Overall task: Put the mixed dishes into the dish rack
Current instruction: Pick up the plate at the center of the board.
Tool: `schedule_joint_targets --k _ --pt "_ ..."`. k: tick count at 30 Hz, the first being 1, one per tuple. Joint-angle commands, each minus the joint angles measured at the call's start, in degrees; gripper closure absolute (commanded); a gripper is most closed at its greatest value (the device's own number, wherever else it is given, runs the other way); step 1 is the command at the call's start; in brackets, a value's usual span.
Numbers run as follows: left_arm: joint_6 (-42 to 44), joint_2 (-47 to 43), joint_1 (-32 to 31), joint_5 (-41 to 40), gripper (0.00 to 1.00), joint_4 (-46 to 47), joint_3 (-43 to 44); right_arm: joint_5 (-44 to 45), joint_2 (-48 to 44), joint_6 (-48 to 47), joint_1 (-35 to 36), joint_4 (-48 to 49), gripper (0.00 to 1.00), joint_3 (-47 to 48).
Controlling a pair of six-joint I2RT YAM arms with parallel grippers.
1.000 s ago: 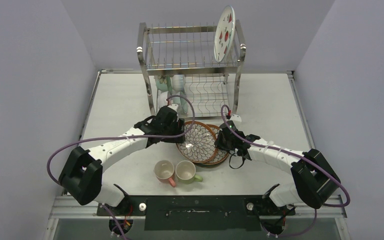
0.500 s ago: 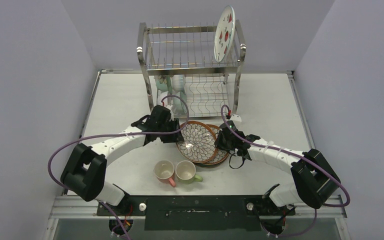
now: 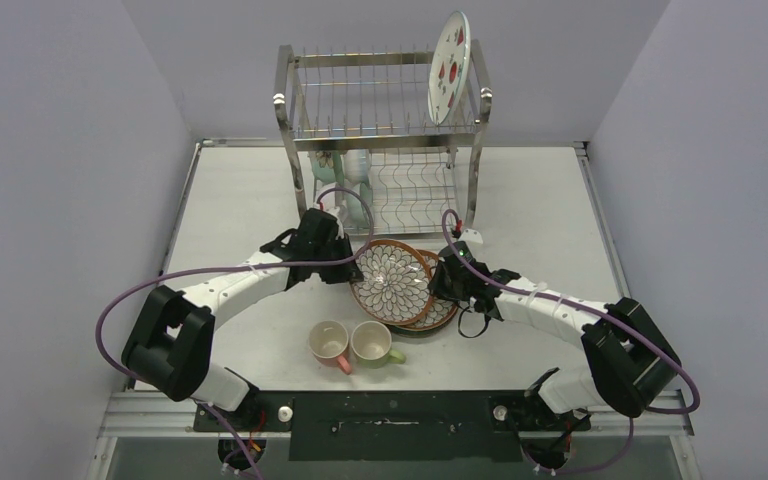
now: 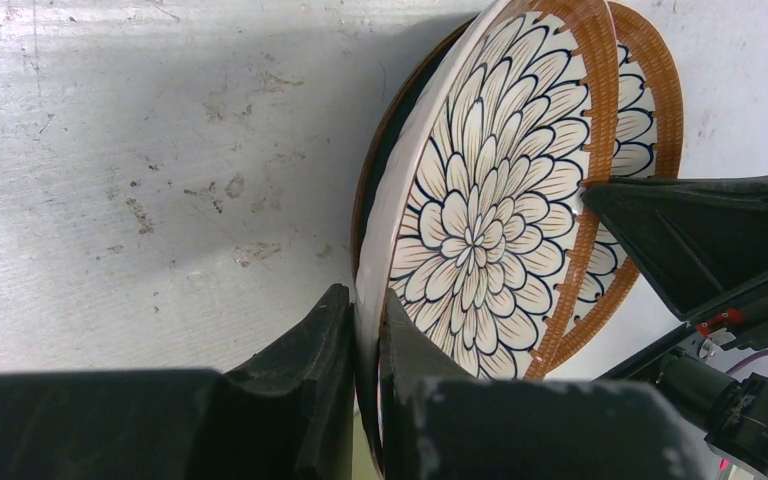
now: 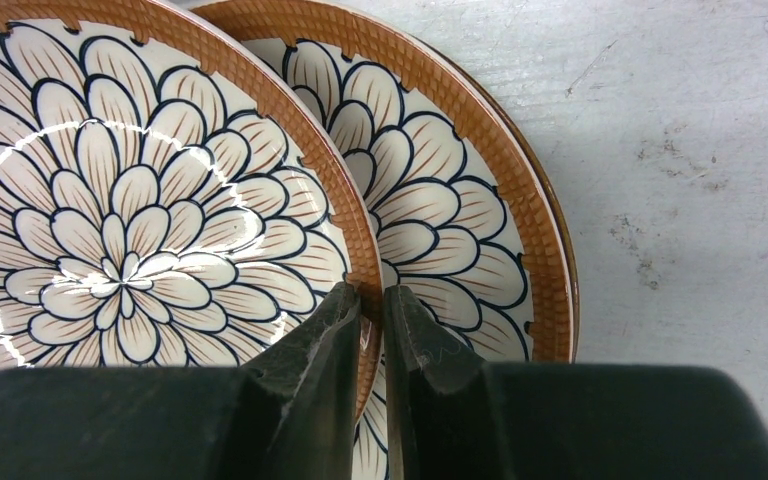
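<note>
The upper brown-rimmed petal plate (image 3: 392,282) (image 4: 480,200) (image 5: 130,220) is tilted over a second petal plate (image 3: 443,312) (image 4: 650,110) (image 5: 450,200) in front of the dish rack (image 3: 380,130). My left gripper (image 3: 352,266) (image 4: 368,320) is shut on the upper plate's left rim. My right gripper (image 3: 438,283) (image 5: 372,300) is shut on its right rim. A strawberry plate (image 3: 450,68) stands in the rack's top tier. Mint-green bowls (image 3: 345,170) sit in the lower tier. A pink mug (image 3: 328,342) and a green mug (image 3: 372,343) stand near the front.
The rack stands at the table's far middle, just behind both grippers. The two mugs stand close below the plates, between the arms. Grey walls close in on both sides of the white table (image 3: 240,200).
My left gripper's jaws have closed on the upper petal plate's left rim, and the arm has drawn slightly left. The plate's left edge is still tipped up. The right arm has not moved.
</note>
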Motion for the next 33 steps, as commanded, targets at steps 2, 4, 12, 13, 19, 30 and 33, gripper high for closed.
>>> schedule_joint_targets --k 2,4,12,13,19,30,33 --pt "0.1 -1.2 0.5 4.5 1.00 3.5 0.1 1.0 0.4 -0.2 0.3 -1.9 1.00 -0.9" --pt "-0.7 -1.8 0.9 5.3 1.00 4.9 -0.4 1.2 -0.1 -0.2 0.2 -2.5 1.00 -0.7" --pt "-3.8 -5.3 2.7 8.7 1.00 11.2 -2.5 2.0 -5.3 -0.5 0.1 -6.0 0.73 0.1" --pt "-4.1 -5.8 2.9 9.1 1.00 11.8 -2.7 2.0 -6.3 -0.5 0.0 -6.5 0.69 0.2" --pt "-6.3 -8.0 4.0 11.5 1.00 14.6 -3.2 2.1 -13.5 -1.1 -0.4 -9.5 0.52 0.8" --pt "-12.3 -12.4 5.7 18.1 1.00 23.2 -4.6 -3.7 -26.0 1.2 -1.5 -7.9 0.25 0.1" --pt "-14.0 -13.7 6.0 19.8 1.00 24.9 -5.0 -4.7 -28.0 2.0 -1.8 -7.6 0.20 0.5"
